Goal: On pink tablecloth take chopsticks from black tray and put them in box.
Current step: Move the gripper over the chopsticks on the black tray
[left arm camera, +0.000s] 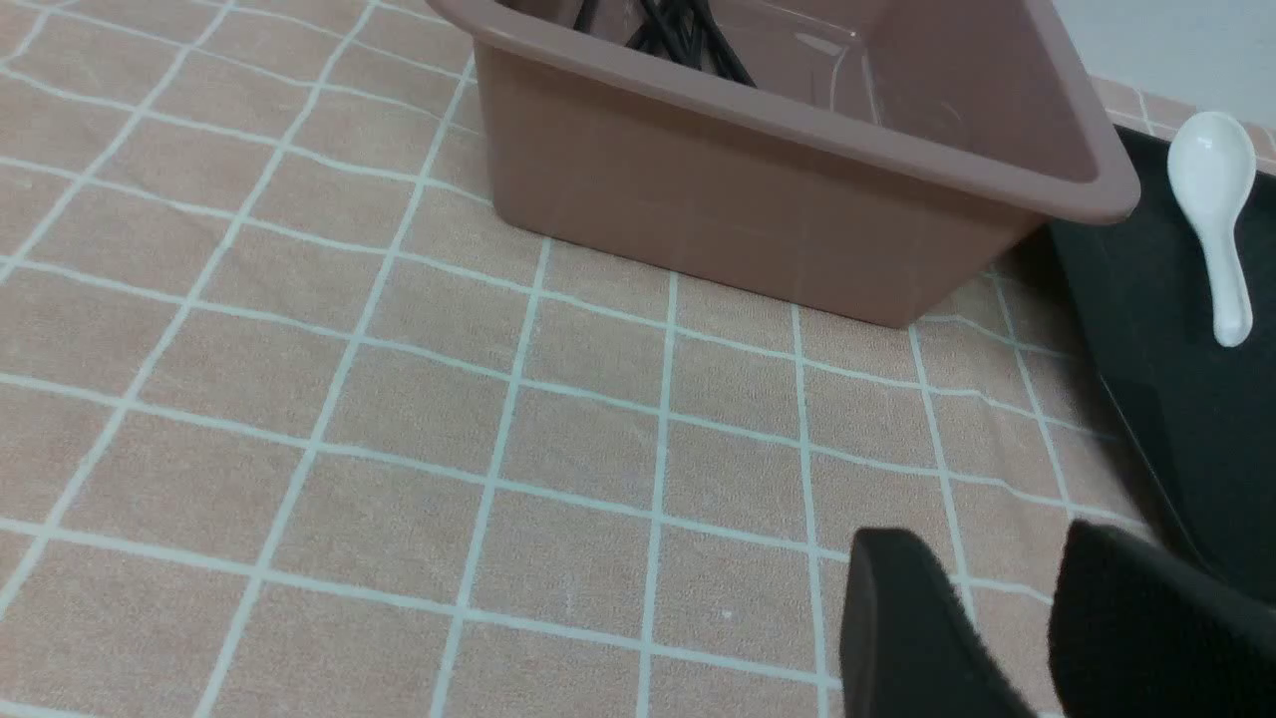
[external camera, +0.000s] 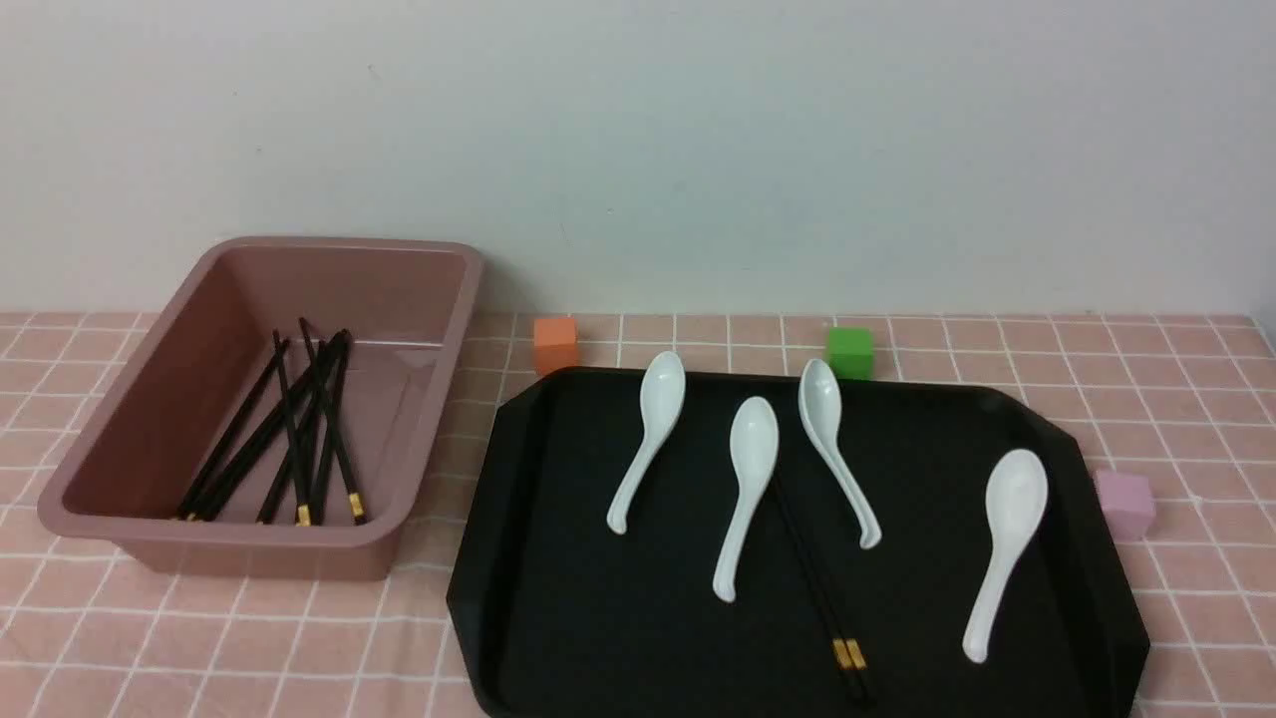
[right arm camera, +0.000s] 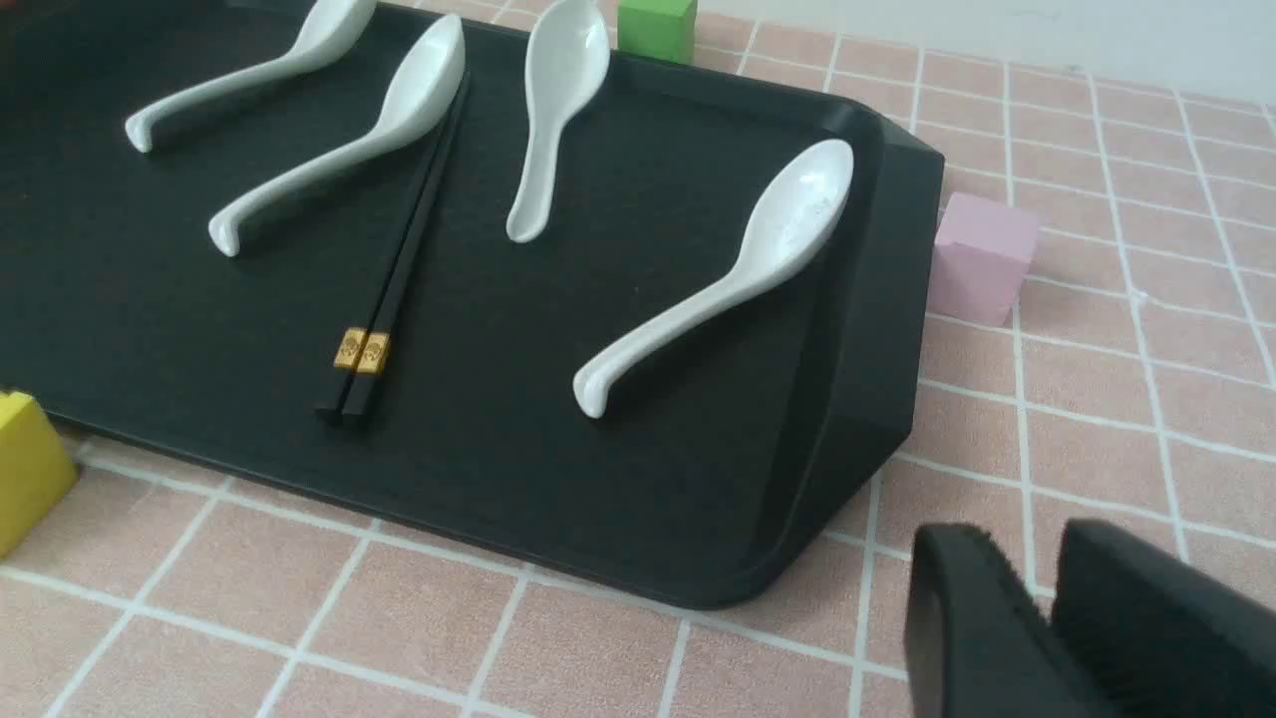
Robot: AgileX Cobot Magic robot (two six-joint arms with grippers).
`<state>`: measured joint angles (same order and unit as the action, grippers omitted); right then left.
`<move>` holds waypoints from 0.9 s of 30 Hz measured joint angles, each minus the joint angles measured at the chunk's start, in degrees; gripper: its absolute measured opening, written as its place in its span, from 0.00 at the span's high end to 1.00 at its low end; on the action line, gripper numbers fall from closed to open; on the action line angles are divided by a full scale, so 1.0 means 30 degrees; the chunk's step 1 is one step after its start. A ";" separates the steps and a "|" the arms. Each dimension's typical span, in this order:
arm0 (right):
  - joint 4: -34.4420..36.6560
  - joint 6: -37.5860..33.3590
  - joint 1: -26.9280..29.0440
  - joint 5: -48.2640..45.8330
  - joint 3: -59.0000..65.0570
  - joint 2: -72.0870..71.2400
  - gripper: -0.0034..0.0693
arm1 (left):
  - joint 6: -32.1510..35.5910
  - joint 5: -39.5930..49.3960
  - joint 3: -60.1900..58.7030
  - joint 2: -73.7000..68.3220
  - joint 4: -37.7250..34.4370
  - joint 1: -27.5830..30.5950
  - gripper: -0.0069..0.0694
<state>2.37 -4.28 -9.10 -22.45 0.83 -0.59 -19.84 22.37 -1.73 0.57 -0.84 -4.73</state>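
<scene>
A pair of black chopsticks (external camera: 817,578) with gold bands lies on the black tray (external camera: 598,618), between two white spoons; it also shows in the right wrist view (right arm camera: 404,249). The mauve box (external camera: 150,399) stands left of the tray on the pink tablecloth (external camera: 1176,399) and holds several black chopsticks (external camera: 299,439). Neither gripper shows in the front view. My left gripper (left arm camera: 997,568) hovers over bare cloth near the box (left arm camera: 718,199), slightly open and empty. My right gripper (right arm camera: 1027,568) is over the cloth off the tray's corner (right arm camera: 857,429), fingers slightly apart and empty.
Several white spoons (external camera: 753,489) lie on the tray. An orange cube (external camera: 554,344) and a green cube (external camera: 850,351) sit behind the tray, a pink cube (external camera: 1124,504) at its right. A yellow block (right arm camera: 30,469) sits by the tray's near edge. A wall stands behind.
</scene>
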 joint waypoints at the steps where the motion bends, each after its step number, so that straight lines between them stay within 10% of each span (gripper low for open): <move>1: 0.0000 0.0000 0.0000 0.0000 0.0000 0.0000 0.73 | 0.0000 0.0000 0.0000 0.0000 0.0000 0.0000 0.60; 27: 0.0201 0.0445 0.0000 0.1766 0.0210 0.0000 0.71 | 0.0000 0.0000 0.0000 0.0000 0.0000 0.0000 0.60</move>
<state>2.98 -2.95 -9.10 -17.15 1.46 -0.59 -19.84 22.37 -1.73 0.57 -0.84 -4.73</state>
